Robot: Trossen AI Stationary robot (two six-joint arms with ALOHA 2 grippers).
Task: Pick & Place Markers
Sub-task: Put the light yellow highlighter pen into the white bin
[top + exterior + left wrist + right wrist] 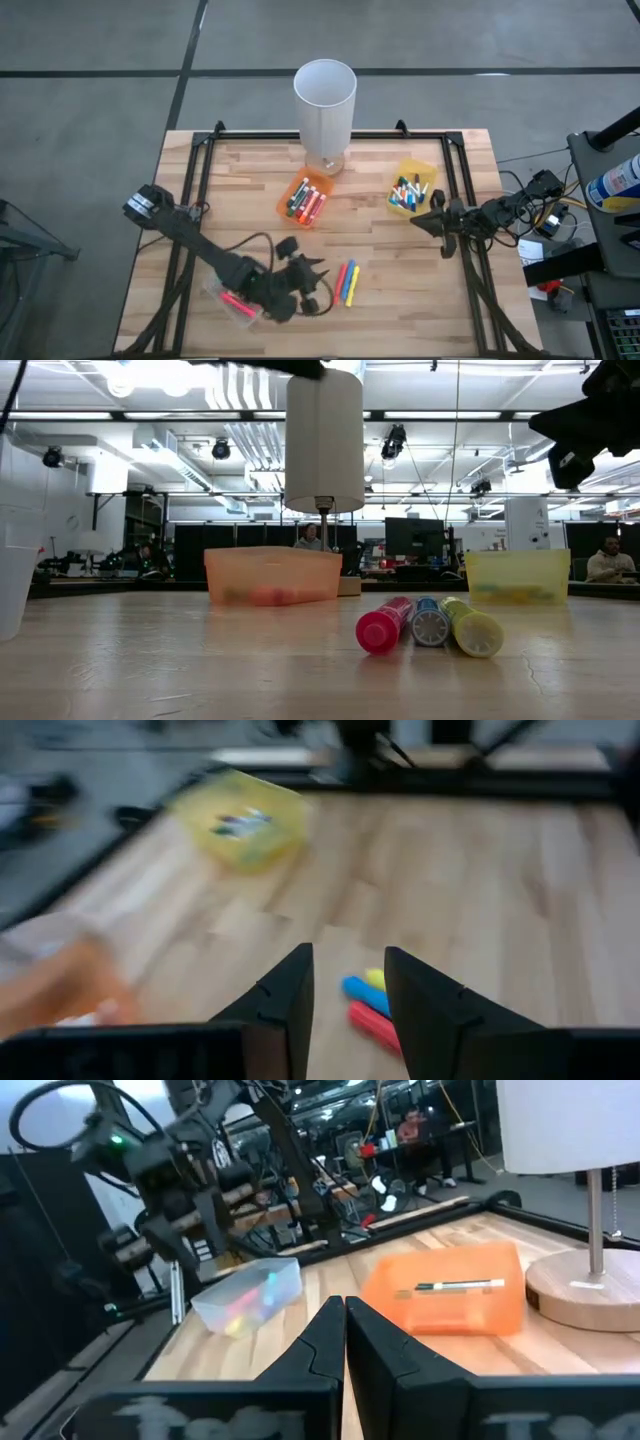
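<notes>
We're over the wooden table [250, 190], with the tall white cylinder [325, 100] on its stand well beyond both arms. The orange bin [303, 201] holds several markers, the yellow bin [414, 189] holds more, just beside the right gripper [443, 222], which waits pinched fully shut and empty. A clear bin [233, 300] sits close by the left arm with a pink marker inside. Now the left gripper [348, 990]: its fingers stand partly apart with nothing between them, hovering above the table. Just ahead of it lie three loose markers [346, 283], red, blue and yellow, side by side and touching. Their long axes run roughly parallel, pointing toward the far side of the table; in the low view their round ends face us. We judge these light, stiff and smooth, liable to roll or skid. We'd take one across the middle of its barrel, fingers square to the long axis.
</notes>
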